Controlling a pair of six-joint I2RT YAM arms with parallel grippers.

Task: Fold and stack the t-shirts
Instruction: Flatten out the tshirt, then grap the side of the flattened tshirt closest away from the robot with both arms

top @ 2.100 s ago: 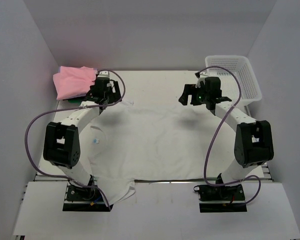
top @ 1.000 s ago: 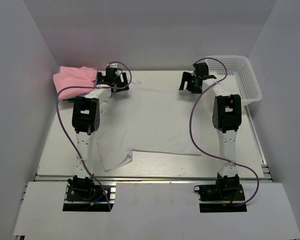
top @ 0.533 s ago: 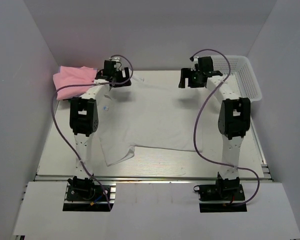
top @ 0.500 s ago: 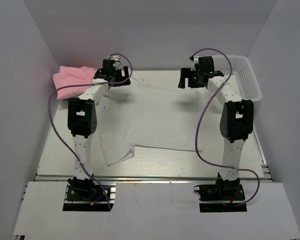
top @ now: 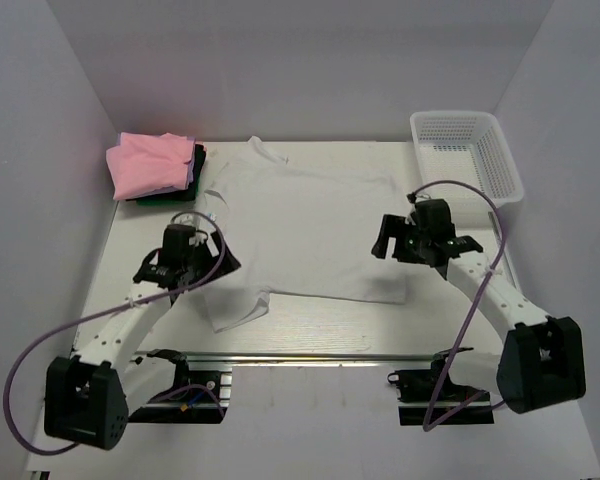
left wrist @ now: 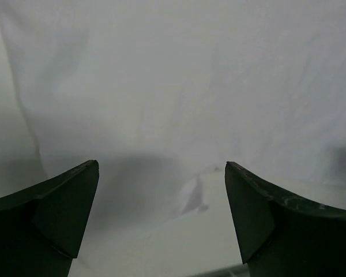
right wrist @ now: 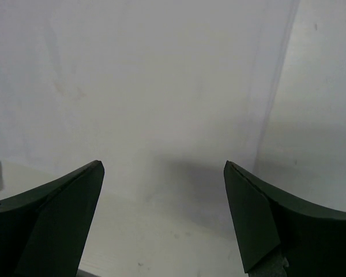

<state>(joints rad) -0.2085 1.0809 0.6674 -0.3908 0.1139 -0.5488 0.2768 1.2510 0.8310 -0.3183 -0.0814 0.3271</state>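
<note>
White tabletop (top: pixel 450 320), pale grey walls round it. Text check first: the only candidate is a small tag (top: pixel 209 214) on the white t-shirt (top: pixel 310 230), just beyond the left gripper (left wrist: pixel 161 173), and it is too small to read.

Shirt is plain white, short-sleeved, spread flat with mild wrinkles. One sleeve points away beyond the left gripper; the other lies creased on its near side.

Left gripper: jaws spread wide, nothing between them, hanging over the shirt's left end. Cloth fills its wrist view.

Right gripper (right wrist: pixel 161 170): also spread, nothing held, over the shirt's right edge. The edge line runs down toward its right finger, with bare table past it.

Folded pink t-shirt (top: pixel 148 165) sits well beyond the left gripper, off to its left, on top of darker folded t-shirts (top: pixel 193 168) — green and black edges show. White mesh basket (top: pixel 467 150) is well beyond the right gripper, off to its right.
</note>
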